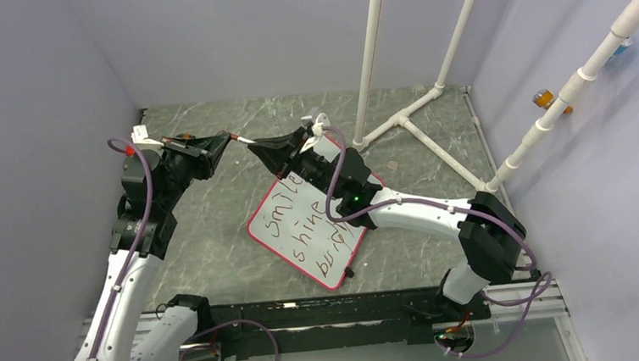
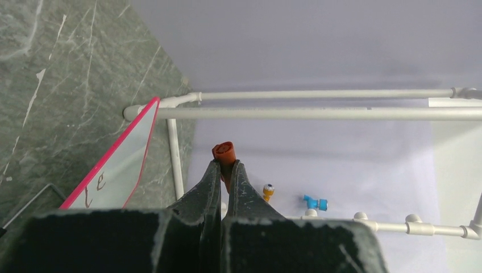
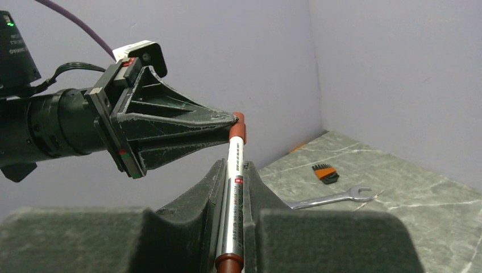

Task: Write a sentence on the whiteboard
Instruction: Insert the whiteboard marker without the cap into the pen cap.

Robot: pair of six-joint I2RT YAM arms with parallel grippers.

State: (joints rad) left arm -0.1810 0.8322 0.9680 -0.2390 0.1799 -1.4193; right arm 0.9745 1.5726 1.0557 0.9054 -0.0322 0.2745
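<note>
Between the closed fingers of the right claw [image 3: 234,168] sits the marker [image 3: 233,196], clamped along its silver barrel so that its far end juts forward. Just past those fingertips, the left claw [image 2: 226,168] is shut on the red cap [image 2: 224,151] at that end, probably to press it on or pull it off. The barrel's print is too small to read. Below both claws, toward the arm bases, lies the whiteboard [image 2: 124,165]. Its sentence [image 1: 309,229] reads "smile", "shine", then a scrawled word.
</note>
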